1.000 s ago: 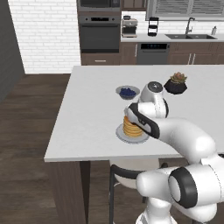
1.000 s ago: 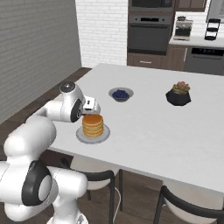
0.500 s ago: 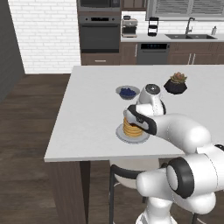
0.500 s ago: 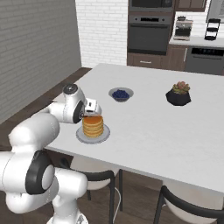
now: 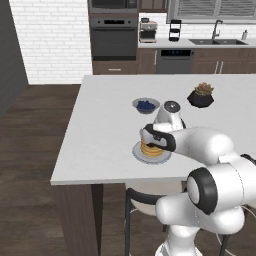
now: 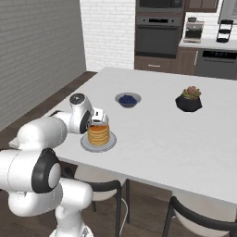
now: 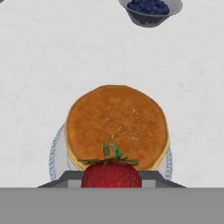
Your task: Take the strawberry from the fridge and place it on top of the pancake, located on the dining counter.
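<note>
The strawberry [image 7: 111, 174] is held between the jaws of the gripper [image 7: 111, 180], at six o'clock of the pancake [image 7: 117, 127] on the dining counter [image 7: 39, 65]. Placing is in hand; centring, lowering and release are needed next.

The arm [image 5: 210, 150] is glossy white, built of fat rounded segments. Dark grey rings mark its joints, with round white caps on the elbow and shoulder. A black band wraps the wrist [image 5: 162, 140].
</note>
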You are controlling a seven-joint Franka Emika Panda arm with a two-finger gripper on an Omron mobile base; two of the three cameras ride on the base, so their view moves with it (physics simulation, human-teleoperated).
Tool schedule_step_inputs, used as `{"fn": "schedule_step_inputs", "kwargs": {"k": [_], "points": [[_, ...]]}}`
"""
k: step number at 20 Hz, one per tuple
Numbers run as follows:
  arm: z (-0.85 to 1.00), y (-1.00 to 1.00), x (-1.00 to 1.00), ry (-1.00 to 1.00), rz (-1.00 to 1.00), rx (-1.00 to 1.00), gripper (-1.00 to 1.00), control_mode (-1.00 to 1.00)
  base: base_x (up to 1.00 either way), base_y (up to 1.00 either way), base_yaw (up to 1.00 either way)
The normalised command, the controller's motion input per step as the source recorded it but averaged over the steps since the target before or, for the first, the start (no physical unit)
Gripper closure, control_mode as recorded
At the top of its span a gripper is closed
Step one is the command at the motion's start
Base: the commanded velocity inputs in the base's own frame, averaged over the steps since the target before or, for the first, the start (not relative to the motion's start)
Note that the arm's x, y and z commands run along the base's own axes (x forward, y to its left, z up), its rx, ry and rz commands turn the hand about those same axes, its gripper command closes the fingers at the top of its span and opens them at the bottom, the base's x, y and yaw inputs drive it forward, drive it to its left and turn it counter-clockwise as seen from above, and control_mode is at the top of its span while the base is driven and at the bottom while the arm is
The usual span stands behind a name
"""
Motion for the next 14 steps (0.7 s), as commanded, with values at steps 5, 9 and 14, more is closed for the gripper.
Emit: {"fn": "schedule_step_inputs", "kwargs": {"k": [5,9,14], "points": [[-0.2,0.0,0.02,0.0,0.0,0.0,1.0,-1.0,0.0,0.0,0.0],[-0.15,0.0,0.0,0.02,0.0,0.0,1.0,-1.0,0.0,0.0,0.0],[-0.02,0.0,0.0,0.0,0.0,0.0,1.0,-1.0,0.0,0.0,0.0]]}}
